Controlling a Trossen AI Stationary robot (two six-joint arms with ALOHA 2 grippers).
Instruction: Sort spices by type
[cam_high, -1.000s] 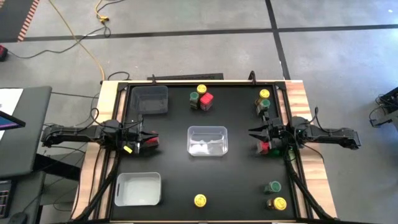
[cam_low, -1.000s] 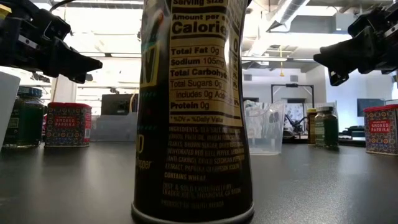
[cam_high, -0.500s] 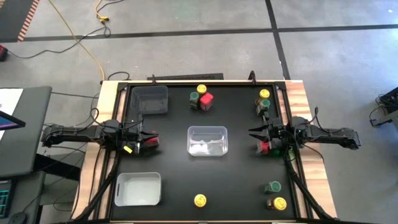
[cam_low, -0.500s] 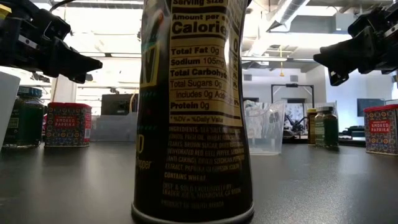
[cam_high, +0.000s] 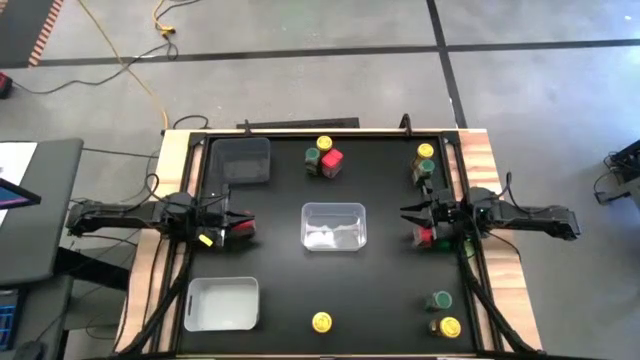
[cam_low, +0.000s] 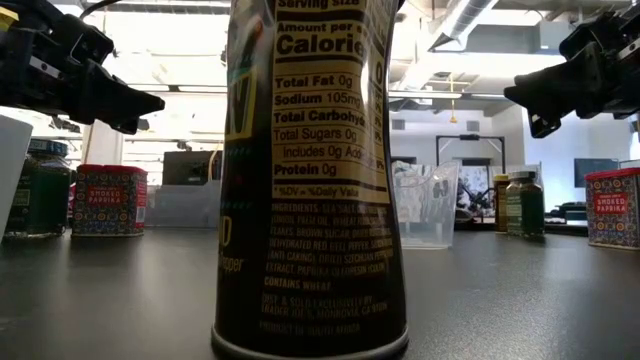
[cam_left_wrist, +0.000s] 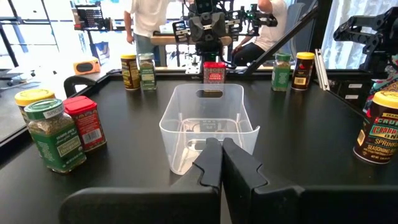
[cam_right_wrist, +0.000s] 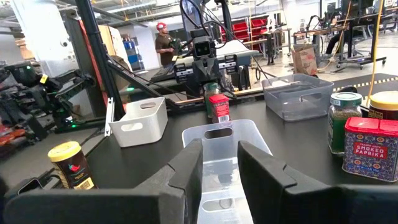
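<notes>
The spice jars stand scattered round the edge of the black tabletop (cam_high: 380, 290). In the high view, taken as a clock face, a yellow-lidded jar (cam_high: 324, 145), a green-lidded jar (cam_high: 312, 160) and a red-topped tin (cam_high: 331, 160) cluster at twelve o'clock. Two more jars (cam_high: 424, 160), one yellow-lidded, sit toward one o'clock. A red tin (cam_high: 424, 236) lies at three, under the right arm, and another red tin (cam_high: 243, 229) at nine, under the left arm. A lone yellow-lidded jar (cam_high: 321, 322) stands at six, with a green-lidded jar (cam_high: 440, 300) and a yellow-lidded one (cam_high: 449, 327) toward five.

The low view is mostly filled by one dark jar (cam_low: 310, 180) close to the lens, its nutrition label readable, which hides the middle of the tabletop. The wrist views show label detail the overhead view cannot, such as "smoked paprika" on a red tin (cam_right_wrist: 370, 148).

A clear bin (cam_high: 334, 225) holds the centre, directly between the two arms. A grey bin (cam_high: 240, 160) sits at eleven and a white bin (cam_high: 222, 303) at seven. People stand in the room beyond the tabletop.

The left claw (cam_left_wrist: 219, 163) hangs at nine o'clock with its fingers pressed together, holding nothing. The right claw (cam_right_wrist: 219, 171) hangs at three o'clock with a narrow gap between its fingers and nothing between them.
</notes>
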